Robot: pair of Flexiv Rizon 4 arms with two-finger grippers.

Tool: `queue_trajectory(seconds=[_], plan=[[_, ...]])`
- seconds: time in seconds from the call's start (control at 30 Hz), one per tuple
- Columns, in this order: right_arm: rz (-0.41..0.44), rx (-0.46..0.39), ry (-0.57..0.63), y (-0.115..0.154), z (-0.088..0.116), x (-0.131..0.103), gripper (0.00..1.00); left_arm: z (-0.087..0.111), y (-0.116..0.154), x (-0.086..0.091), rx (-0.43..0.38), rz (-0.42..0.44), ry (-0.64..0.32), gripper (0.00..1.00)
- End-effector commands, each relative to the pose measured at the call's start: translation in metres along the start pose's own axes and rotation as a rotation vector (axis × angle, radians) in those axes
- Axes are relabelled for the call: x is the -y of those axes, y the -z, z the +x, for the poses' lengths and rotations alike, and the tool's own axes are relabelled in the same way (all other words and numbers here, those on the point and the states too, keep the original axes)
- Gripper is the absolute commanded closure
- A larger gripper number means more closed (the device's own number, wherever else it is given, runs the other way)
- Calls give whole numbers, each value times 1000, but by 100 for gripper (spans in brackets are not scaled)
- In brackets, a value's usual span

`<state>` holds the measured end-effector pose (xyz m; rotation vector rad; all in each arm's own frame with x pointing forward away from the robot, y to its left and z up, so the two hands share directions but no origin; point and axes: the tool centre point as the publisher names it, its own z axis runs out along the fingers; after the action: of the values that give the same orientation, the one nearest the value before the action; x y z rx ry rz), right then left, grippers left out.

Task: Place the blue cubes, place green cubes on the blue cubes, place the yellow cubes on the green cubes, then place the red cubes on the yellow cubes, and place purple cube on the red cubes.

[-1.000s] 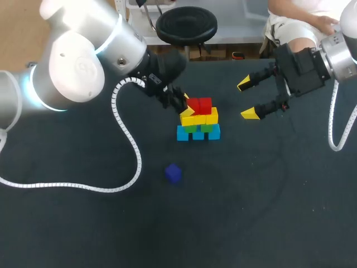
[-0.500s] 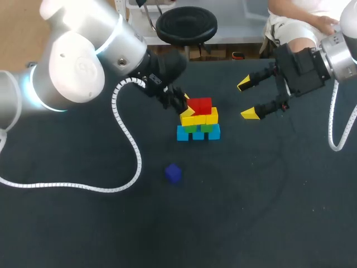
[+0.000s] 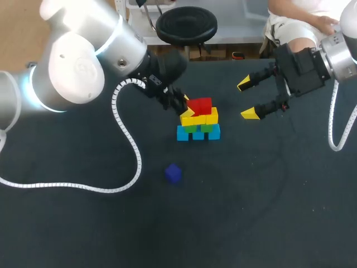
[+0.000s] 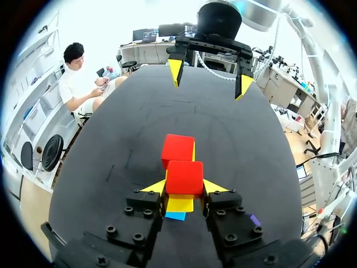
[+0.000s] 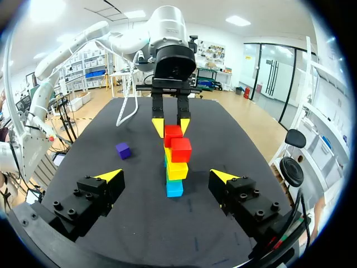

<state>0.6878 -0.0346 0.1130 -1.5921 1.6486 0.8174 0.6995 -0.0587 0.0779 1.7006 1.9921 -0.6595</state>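
A small tower stands mid-table: blue cubes (image 3: 198,134) at the bottom, then green cubes (image 3: 199,128), yellow cubes (image 3: 201,118) and two red cubes on top. My left gripper (image 3: 187,105) is shut on the nearer red cube (image 4: 184,177), its yellow tips on both sides of it; the second red cube (image 4: 178,150) sits just ahead, touching it. My right gripper (image 3: 250,99) hangs open to the right of the tower, apart from it. The purple cube (image 3: 173,173) lies alone on the table in front of the tower.
The dark table (image 3: 268,201) stretches wide around the tower. A white coiled cable (image 3: 131,148) from my left arm trails over the table's left half. In the right wrist view the purple cube (image 5: 123,150) lies off to one side of the tower (image 5: 175,170).
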Motion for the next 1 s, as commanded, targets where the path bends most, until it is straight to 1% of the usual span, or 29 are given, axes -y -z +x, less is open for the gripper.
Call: queue_trajectory(seconds=[0.03, 1.0], plan=[[2, 1, 1, 0, 0, -1, 0, 1, 0, 1, 1, -1, 2, 100], [2, 1, 1, 0, 0, -1, 0, -1, -3, -2, 9, 0, 5, 100]])
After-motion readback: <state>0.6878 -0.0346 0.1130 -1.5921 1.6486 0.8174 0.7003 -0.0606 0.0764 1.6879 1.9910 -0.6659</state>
